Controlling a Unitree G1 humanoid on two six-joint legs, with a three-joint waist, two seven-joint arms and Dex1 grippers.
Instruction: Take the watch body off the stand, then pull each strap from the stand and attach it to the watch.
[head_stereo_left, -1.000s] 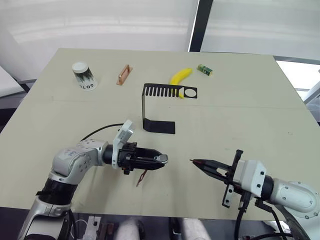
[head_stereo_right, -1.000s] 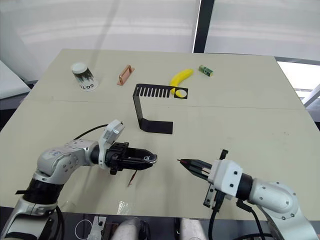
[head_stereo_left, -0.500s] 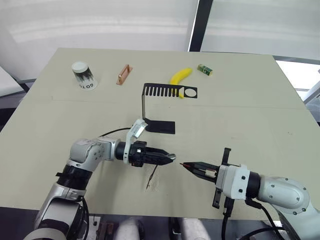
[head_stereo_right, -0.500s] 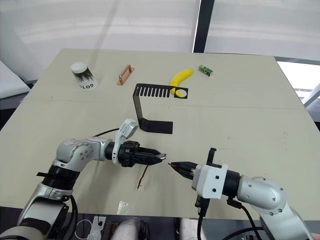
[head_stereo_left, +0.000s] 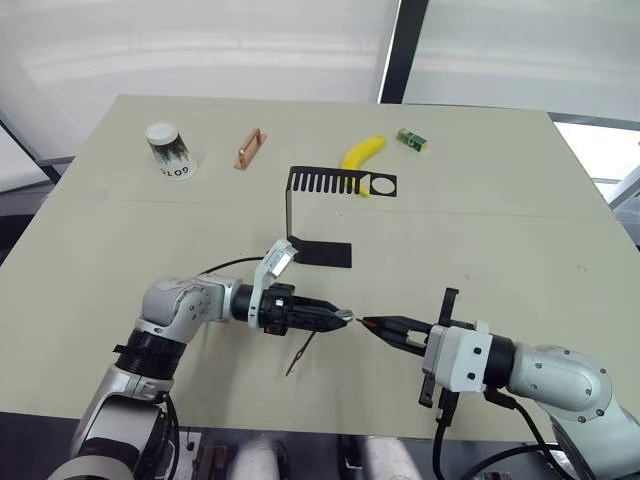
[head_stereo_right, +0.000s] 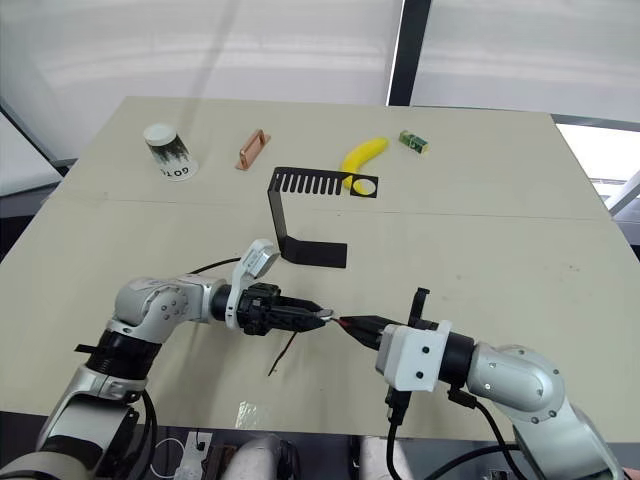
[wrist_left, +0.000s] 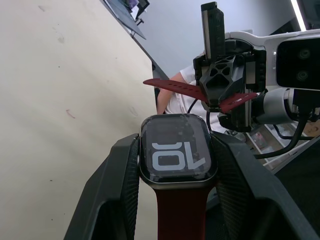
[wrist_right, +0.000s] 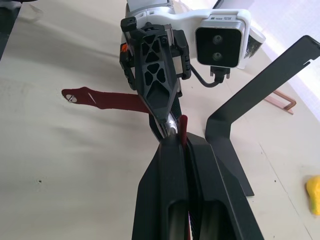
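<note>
Near the front edge of the tabletop (head_stereo_left: 520, 240), the two tools meet tip to tip above the surface. The left tool (head_stereo_left: 335, 317) is clamped on the watch body (wrist_left: 177, 155), its two black fingers (wrist_left: 116, 175) pressing the case's sides with the dark screen facing the wrist camera. One dark red strap (head_stereo_left: 297, 359) already hangs from the near end of the case, trailing down toward the tabletop. The right tool (head_stereo_left: 378, 326) is pinched tight on the second strap (wrist_left: 172, 87), gripped partway along so that both ends stick out; in the right wrist view its short free end (wrist_right: 183, 125) sits right at the silvery rim of the watch. The step in hand looks like joining this second strap to the open end of the case. To do it well, the strap's end should probably be lined up square with the case's slot before any push, because a tilted end is likely to jam. The left tool should hold the watch steady and level while the right makes small, slow moves along the slot. Only a short stub shows beyond the right tool's tips, which should keep the flexible strap from buckling. Farther back, the black stand (head_stereo_left: 320, 218) sits mid-tabletop with its comb slots and round hole bare. Beyond it lie a banana (head_stereo_left: 362, 152), a small green block (head_stereo_left: 410, 139), a copper handle (head_stereo_left: 249, 148) and a cup (head_stereo_left: 168, 150).
</note>
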